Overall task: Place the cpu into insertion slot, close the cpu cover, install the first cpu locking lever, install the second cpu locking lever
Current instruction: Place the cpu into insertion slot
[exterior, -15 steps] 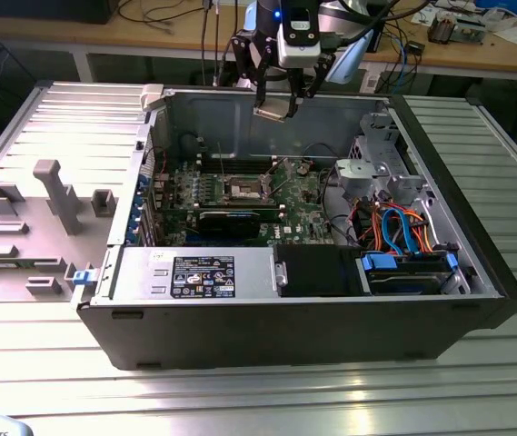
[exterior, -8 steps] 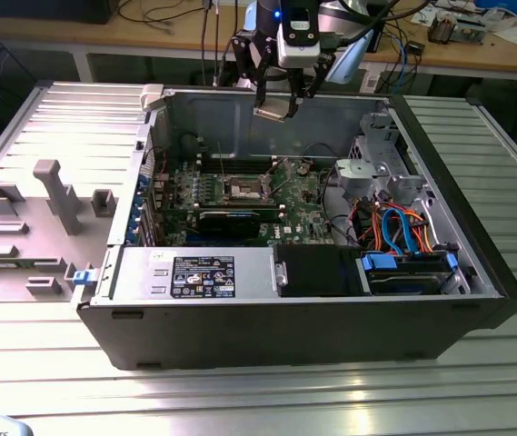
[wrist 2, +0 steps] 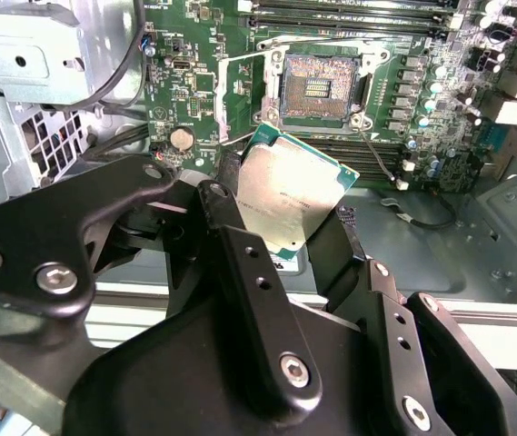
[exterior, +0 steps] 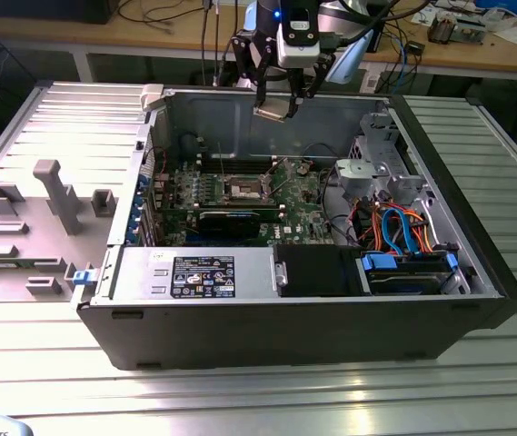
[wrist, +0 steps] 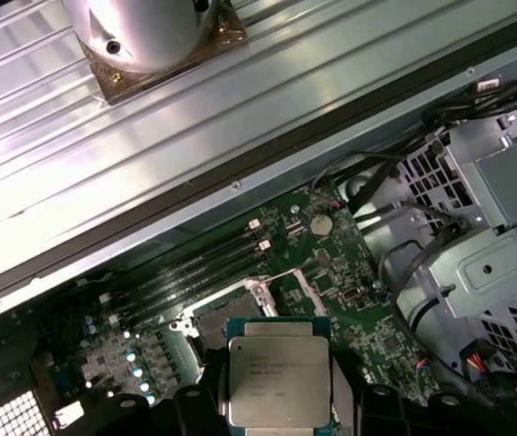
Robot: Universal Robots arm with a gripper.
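Holds the cpu pinched by its edges in the gripper, closed only as far as the chip's width, up near the rim of the open computer case and well above the motherboard. Leaves the insertion slot bare, dark centre exposed, not yet reached. Probably risks bent socket contacts through a tilted or off-centre descent; appears angled against the slot in the second wrist view. Could also slip from so slight an edge grip and drop onto the motherboard.
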